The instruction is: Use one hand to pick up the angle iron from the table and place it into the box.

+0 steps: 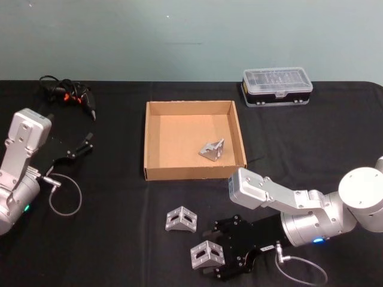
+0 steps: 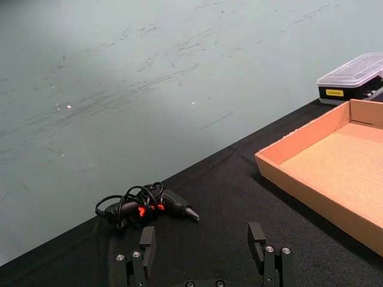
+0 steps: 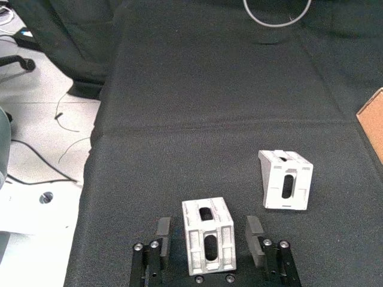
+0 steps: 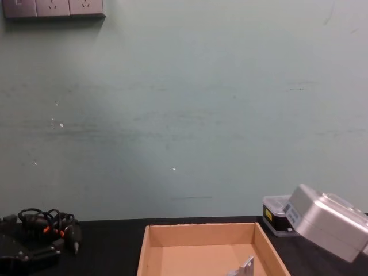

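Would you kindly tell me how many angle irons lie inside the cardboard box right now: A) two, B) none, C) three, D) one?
D: one angle iron lies on the floor of the box; two others sit on the table, one between the fingers of the open right tool.

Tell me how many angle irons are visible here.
3. One angle iron lies inside the box; a second lies on the table before the box; a third sits between the right gripper's open fingers.
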`<state>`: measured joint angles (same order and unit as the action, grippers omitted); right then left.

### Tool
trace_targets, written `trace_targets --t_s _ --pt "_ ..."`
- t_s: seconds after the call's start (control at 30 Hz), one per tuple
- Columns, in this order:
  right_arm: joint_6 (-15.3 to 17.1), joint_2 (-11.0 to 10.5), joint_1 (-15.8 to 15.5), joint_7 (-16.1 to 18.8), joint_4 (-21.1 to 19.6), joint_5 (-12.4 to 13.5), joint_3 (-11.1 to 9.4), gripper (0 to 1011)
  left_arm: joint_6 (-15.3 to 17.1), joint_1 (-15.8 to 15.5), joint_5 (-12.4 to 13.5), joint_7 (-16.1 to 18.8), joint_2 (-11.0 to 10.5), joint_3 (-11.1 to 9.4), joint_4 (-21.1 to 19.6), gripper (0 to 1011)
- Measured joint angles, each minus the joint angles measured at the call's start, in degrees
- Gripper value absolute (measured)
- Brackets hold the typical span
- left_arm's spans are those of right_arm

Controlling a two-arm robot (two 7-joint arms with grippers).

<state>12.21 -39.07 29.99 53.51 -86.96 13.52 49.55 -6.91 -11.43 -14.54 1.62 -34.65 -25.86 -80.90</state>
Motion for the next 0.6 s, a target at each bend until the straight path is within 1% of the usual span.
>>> trace_targets --t_s 0.03,0.07,0.13,0.17,0.23,0.33,0.4,0.43,0.6 --pt "-0.06 0.00 0.00 -0.04 0.01 0.01 0.06 821 0.00 0.00 0.00 0.00 0.00 0.00 0.00 1011" --pt "-0.19 0.00 0.00 -0.10 0.05 0.05 0.15 768 0.00 0.00 0.00 0.00 0.00 0.00 0.00 1011" --pt "-0.34 -0.01 0.01 -0.14 0.08 0.10 0.24 736 0.00 0.00 0.00 0.00 0.00 0.00 0.00 1011" --pt "-0.39 -0.02 0.01 -0.15 0.08 0.13 0.27 682 0.00 0.00 0.00 0.00 0.00 0.00 0.00 1011" --pt "-0.47 -0.06 0.01 -0.17 0.07 0.18 0.32 633 0.00 0.00 0.00 0.00 0.00 0.00 0.00 1011" --pt "-0.55 -0.16 -0.01 -0.27 -0.01 0.32 0.40 511 0.00 0.00 0.00 0.00 0.00 0.00 0.00 1011" --pt "-0.55 -0.22 -0.05 -0.33 -0.11 0.35 0.42 482 0.00 0.00 0.00 0.00 0.00 0.00 0.00 1011" --pt "-0.55 -0.25 -0.07 -0.35 -0.15 0.37 0.42 452 0.00 0.00 0.00 0.00 0.00 0.00 0.00 1011" --pt "-0.61 -0.34 -0.13 -0.46 -0.25 0.46 0.49 447 0.00 0.00 0.00 0.00 0.00 0.00 0.00 1011"
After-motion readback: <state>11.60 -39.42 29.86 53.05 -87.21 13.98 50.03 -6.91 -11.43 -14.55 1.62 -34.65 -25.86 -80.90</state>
